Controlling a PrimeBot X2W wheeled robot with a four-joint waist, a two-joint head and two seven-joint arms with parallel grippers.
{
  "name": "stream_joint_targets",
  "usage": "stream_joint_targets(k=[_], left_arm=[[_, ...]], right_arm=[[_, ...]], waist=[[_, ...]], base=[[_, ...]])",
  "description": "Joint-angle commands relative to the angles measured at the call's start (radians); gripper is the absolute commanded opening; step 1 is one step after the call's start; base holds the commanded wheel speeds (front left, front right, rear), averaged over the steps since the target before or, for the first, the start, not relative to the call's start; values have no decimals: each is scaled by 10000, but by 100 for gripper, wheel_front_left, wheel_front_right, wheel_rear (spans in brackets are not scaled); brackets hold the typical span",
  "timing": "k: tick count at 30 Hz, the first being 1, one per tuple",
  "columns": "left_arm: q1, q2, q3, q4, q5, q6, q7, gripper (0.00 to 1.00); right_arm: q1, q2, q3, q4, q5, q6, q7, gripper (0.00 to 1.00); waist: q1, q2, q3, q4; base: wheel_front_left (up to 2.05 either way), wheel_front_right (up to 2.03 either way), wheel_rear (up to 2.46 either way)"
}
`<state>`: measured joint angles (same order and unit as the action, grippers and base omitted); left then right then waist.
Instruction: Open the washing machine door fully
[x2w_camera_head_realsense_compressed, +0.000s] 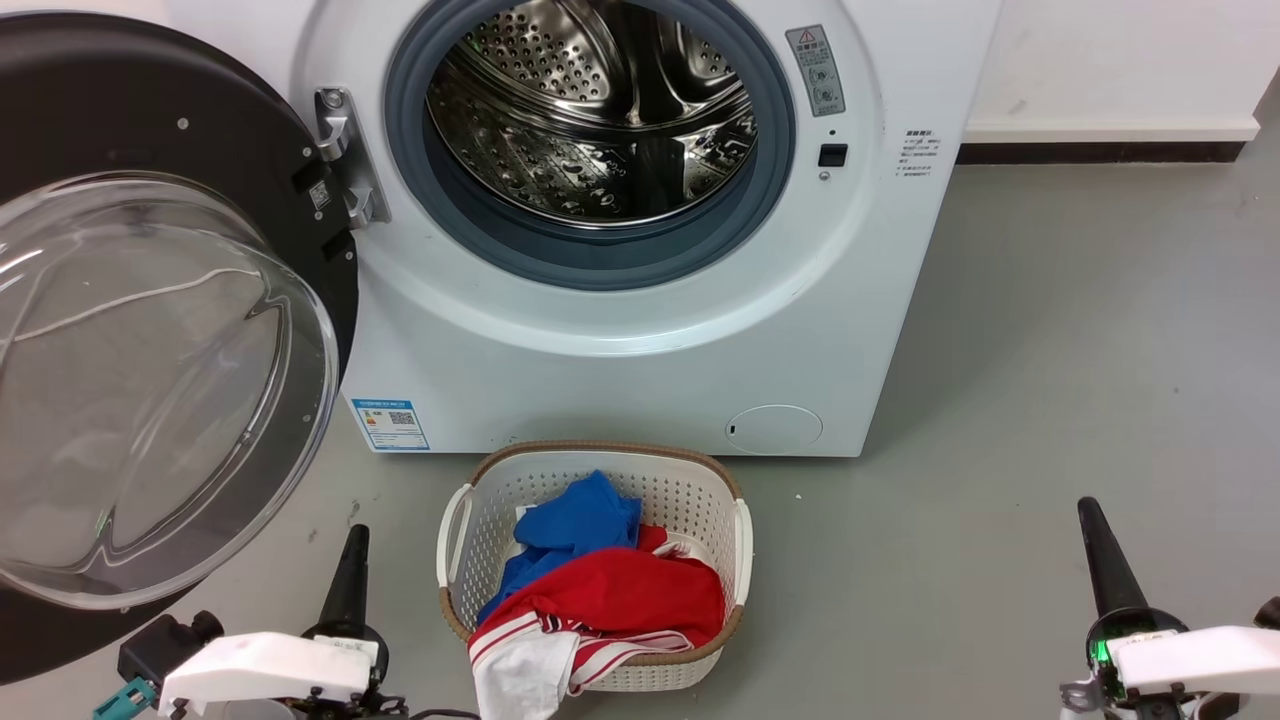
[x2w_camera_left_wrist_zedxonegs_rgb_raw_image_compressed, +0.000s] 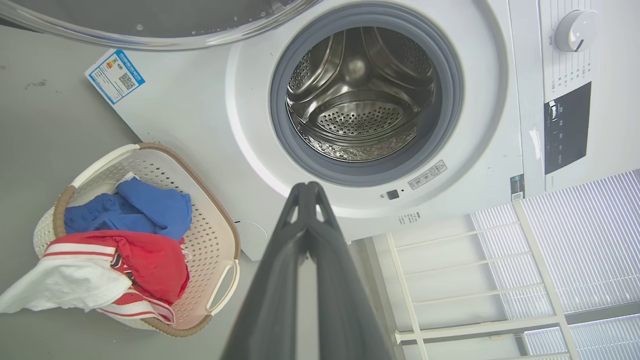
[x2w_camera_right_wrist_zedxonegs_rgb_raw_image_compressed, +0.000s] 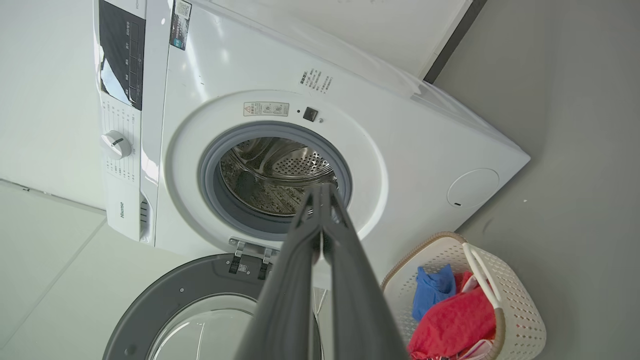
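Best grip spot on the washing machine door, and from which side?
Probably the black rim low down, far from the hinge, pinched edge-on by the left gripper beside it. The washing machine door hangs open to the left; its clear bowl bulges, too smooth and wide to pinch.

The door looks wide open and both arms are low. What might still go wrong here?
The washing machine door hangs out close beside the left arm's fingers; lifting that arm might knock it back toward shut. The laundry basket sits right before the machine, so rolling forward might bump it.
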<state>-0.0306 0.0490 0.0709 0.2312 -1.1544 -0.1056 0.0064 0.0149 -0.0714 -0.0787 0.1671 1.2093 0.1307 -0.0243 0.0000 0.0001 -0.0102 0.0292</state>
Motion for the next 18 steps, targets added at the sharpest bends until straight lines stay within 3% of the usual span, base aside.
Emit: stream_joint_targets(k=[1, 18], left_arm=[[-257, 18, 52, -46, -282, -59, 68, 0], [-482, 18, 207, 29, -1913, -141, 455, 0]], right_arm=[[-287, -67, 9, -7, 284, 1, 67, 0], [-669, -48, -16, 293, 1803, 2, 485, 0]], waist=[[0, -1, 4, -9], [0, -1, 47, -102]], base=[[0, 0, 0], [0, 0, 0]])
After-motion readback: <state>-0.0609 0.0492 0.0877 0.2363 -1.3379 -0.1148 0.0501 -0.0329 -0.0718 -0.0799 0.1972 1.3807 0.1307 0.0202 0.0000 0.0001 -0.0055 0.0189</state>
